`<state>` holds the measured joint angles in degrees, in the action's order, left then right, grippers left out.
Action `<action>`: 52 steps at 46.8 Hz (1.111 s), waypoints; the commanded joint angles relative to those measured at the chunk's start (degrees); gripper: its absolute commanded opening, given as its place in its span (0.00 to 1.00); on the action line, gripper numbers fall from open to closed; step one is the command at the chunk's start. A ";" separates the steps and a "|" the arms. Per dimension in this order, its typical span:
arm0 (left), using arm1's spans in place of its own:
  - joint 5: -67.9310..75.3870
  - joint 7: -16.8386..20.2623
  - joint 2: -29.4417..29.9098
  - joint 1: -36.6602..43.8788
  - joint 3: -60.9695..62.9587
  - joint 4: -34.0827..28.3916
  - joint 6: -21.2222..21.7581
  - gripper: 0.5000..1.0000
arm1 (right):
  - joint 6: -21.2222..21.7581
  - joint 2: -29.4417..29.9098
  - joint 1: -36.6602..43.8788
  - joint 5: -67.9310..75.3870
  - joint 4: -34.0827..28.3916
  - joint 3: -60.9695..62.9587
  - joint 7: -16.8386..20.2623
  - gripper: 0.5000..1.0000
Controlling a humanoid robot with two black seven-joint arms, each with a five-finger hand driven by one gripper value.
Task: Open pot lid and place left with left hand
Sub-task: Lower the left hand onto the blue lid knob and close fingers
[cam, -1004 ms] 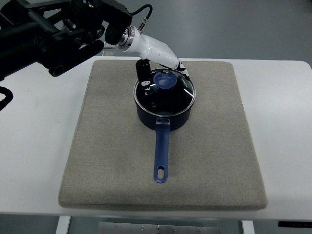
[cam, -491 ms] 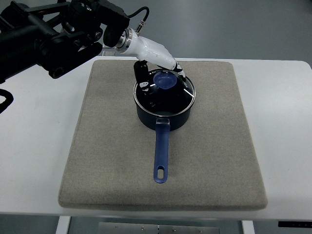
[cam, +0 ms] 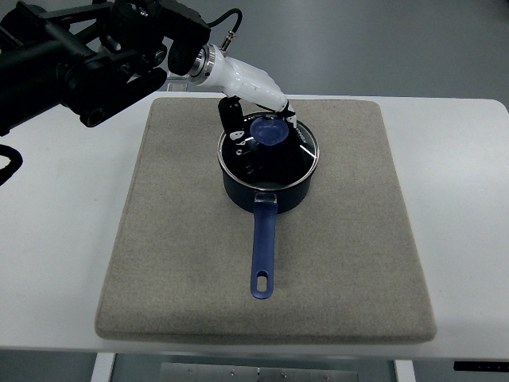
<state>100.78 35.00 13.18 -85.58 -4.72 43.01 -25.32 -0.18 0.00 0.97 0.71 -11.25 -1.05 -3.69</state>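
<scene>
A dark blue pot point(cam: 266, 191) stands in the middle of a grey mat point(cam: 175, 239), its long blue handle point(cam: 263, 255) pointing toward the near edge. A glass lid point(cam: 278, 159) with a blue knob point(cam: 267, 132) lies on it. My left hand point(cam: 261, 117), white with black fingers, reaches in from the upper left and hovers at the lid's far edge. Its thumb point(cam: 232, 118) is left of the knob and the other fingers point(cam: 289, 116) are to the knob's right. The fingers are spread and hold nothing.
The mat lies on a white table point(cam: 64, 239). The black left arm point(cam: 87, 64) fills the upper left corner, with a cable above the wrist. Bare mat shows to the left and right of the pot.
My left hand has drawn back slightly toward the upper left, its fingers now reaching less far over the lid's right rim. Pot and lid have not moved.
</scene>
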 commanded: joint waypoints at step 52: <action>0.03 0.00 0.00 -0.11 -0.02 0.50 -0.17 0.00 | 0.00 0.00 0.00 -0.01 0.00 0.00 0.00 0.83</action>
<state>100.86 35.00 13.18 -85.61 -4.74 43.48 -25.36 -0.18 0.00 0.97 0.71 -11.25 -1.05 -3.69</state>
